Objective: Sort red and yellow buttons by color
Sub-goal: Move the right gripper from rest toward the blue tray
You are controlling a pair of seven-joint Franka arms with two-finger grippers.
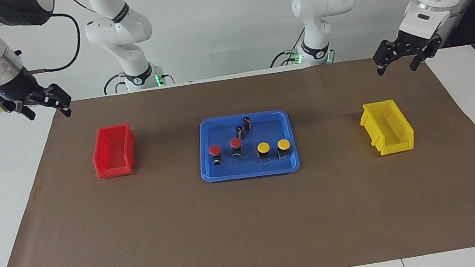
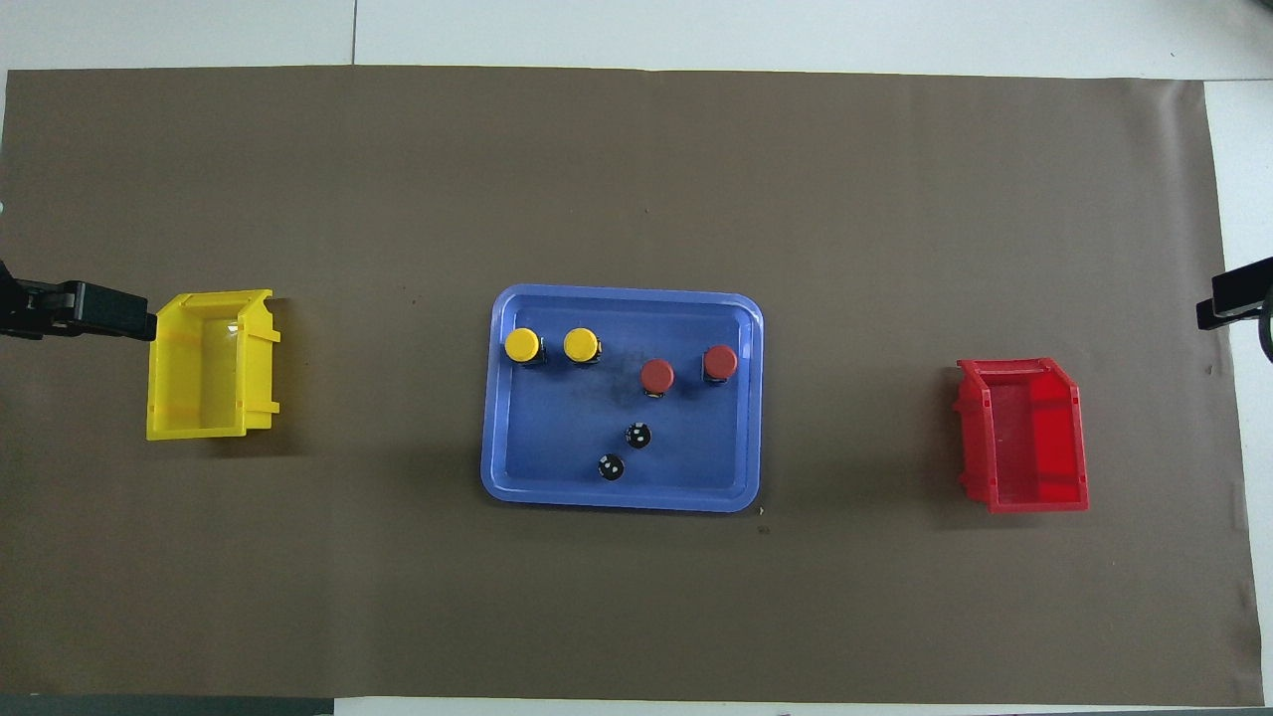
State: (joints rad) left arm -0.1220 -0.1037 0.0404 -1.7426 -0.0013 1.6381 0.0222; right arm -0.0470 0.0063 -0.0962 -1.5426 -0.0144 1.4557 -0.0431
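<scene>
In the facing view, the left gripper [image 1: 401, 63] is seen spread and empty, raised above the table's edge near the yellow bin [image 1: 388, 127]; the right gripper [image 1: 45, 105], also spread, is raised near the red bin [image 1: 114, 152]. Well apart from both, all four buttons [image 1: 249, 150] stand in the blue tray [image 1: 250, 171].

In the overhead view, both bins are seen empty, so no sorting is done yet.

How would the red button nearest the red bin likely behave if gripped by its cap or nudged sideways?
The red button nearest the red bin probably tips easily: its round cap is wider than the small black base. It looks rigid and likely light. On the smooth blue tray a low push might slide it instead.
</scene>
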